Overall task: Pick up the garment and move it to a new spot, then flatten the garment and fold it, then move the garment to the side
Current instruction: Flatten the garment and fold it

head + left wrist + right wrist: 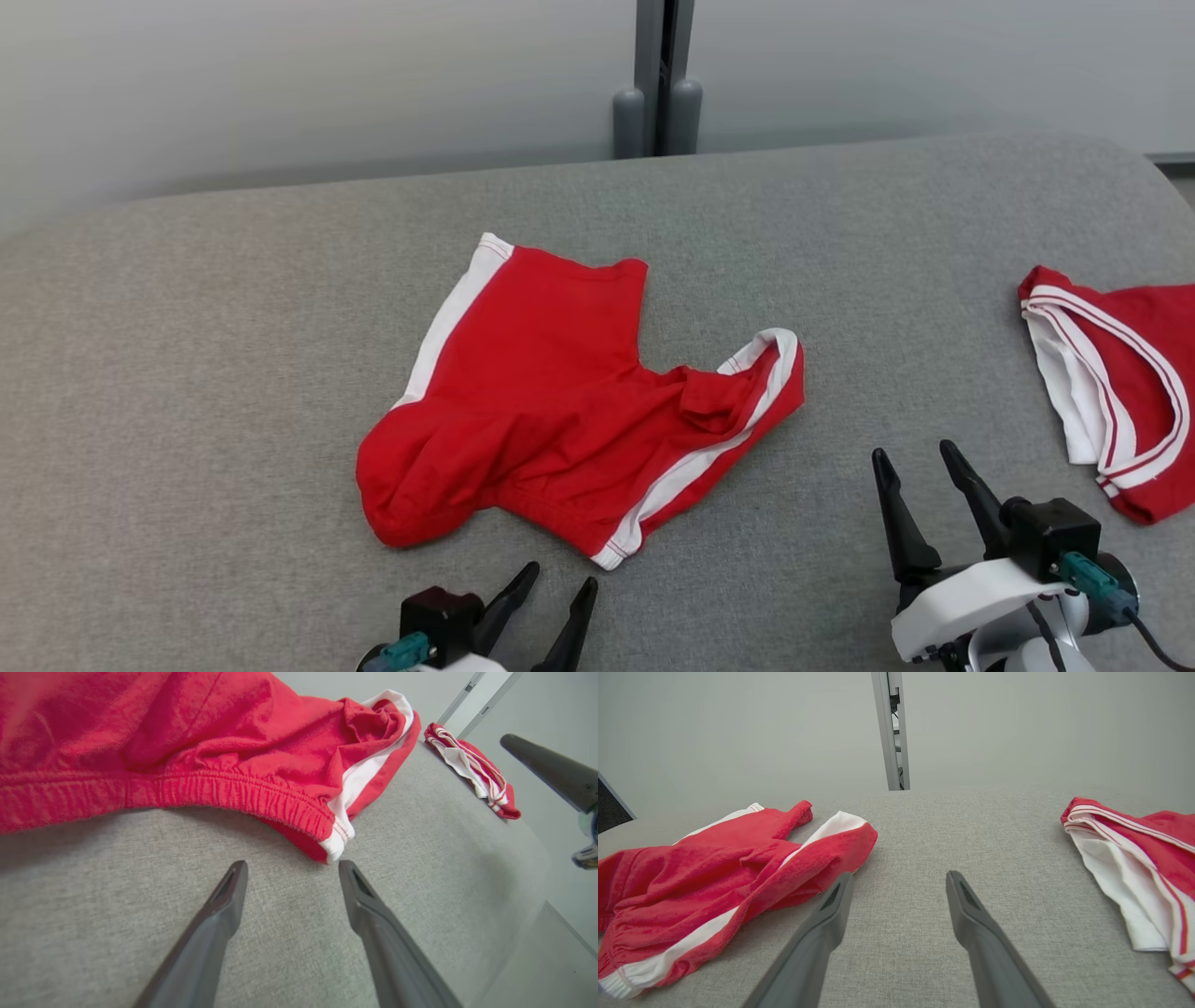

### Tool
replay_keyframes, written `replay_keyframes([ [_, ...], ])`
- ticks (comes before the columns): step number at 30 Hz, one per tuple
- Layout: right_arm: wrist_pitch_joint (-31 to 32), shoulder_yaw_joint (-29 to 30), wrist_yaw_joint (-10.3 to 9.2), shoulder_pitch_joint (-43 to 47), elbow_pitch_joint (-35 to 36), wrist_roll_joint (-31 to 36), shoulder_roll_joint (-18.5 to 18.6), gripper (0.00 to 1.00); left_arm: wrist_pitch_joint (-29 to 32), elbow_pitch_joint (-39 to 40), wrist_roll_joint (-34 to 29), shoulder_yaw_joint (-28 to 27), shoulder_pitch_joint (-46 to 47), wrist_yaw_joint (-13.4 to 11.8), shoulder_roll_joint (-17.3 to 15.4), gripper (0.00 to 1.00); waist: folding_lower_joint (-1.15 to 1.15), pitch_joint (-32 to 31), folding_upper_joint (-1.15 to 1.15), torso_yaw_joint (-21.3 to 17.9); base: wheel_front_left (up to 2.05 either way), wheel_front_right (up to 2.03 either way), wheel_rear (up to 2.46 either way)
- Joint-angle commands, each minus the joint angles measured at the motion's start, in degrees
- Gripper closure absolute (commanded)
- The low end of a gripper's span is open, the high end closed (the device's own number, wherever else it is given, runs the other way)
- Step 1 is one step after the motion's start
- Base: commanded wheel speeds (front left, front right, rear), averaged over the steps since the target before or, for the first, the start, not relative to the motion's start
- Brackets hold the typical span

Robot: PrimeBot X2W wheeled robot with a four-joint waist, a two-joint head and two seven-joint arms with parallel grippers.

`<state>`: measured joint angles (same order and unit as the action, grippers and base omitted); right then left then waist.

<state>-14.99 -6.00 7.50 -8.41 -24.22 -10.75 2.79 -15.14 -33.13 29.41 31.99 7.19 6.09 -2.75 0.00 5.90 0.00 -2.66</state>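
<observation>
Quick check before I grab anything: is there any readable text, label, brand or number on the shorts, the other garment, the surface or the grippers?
No text can be read in any view.
Red shorts: white side stripes, no tag or print showing.
Second red and white garment: stripes, no lettering.
Left gripper and right gripper: no legible markings.
Grey fabric surface: plain.

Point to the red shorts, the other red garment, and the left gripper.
Red white-striped shorts (541, 373): head view, centre fabric.
Red-and-white garment (1144, 322): head view, red panel.
Left gripper (293, 864): left wrist view, between fingertips.
</observation>
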Motion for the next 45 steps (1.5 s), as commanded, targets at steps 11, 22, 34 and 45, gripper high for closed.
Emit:
replay_keyframes([
  [11, -0.2, 0.7, -0.02, -2.1, 0.9, 0.6, 0.9, 0.0, 0.0, -2.7, 5.4, 5.6, 6.6, 1.2, -0.3, 0.0, 0.0, 4.2, 0.0, -2.5, 0.0, 0.0, 0.0],
  [22, -0.2, 1.5, -0.02, -1.4, 0.2, 0.0, 1.0, 0.0, 0.0, 0.7, 5.7, 4.0, 6.9, 1.4, -0.3, 1.0, 0.0, 2.9, 0.0, -0.9, 0.0, 0.0, 0.0],
  [34, -0.3, 2.3, -0.02, 0.8, -1.4, -1.5, 0.3, 0.0, 0.0, 10.5, -1.9, -13.2, 4.0, 1.3, -2.2, 1.0, 0.0, -3.4, 0.0, 3.5, 0.0, 0.0, 0.0],
  [45, -0.3, 0.6, -0.02, -0.2, -0.7, -2.4, 0.3, 0.0, 0.0, -5.4, -2.8, -18.4, 7.8, -1.0, -6.1, 1.0, 0.0, -0.4, 0.0, 2.2, 0.0, 0.0, 0.0],
])
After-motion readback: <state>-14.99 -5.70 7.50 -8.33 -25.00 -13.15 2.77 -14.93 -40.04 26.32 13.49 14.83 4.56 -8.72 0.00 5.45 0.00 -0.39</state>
